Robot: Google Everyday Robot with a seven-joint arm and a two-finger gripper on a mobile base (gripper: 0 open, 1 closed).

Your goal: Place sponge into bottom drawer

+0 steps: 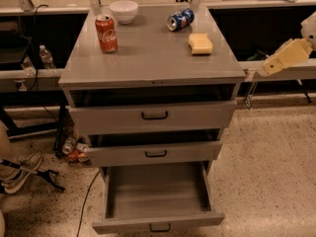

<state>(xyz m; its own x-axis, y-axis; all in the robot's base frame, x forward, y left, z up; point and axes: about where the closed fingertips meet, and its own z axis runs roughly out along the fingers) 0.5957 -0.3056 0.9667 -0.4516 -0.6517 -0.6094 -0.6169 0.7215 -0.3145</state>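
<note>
The pale-yellow sponge (200, 43) lies on the grey cabinet top (148, 58), near its right edge. The bottom drawer (157, 221) is pulled far out and its inside is bare; a small black handle sits on its front. My cream-coloured gripper (269, 68) hangs in the air to the right of the cabinet, at about the height of the cabinet top, well apart from the sponge and pointing left and down towards it.
A red cola can (106, 33) stands upright at the left of the top. A white bowl (123, 11) is at the back. A blue can (179, 19) lies on its side behind the sponge. The two upper drawers (154, 115) are slightly open.
</note>
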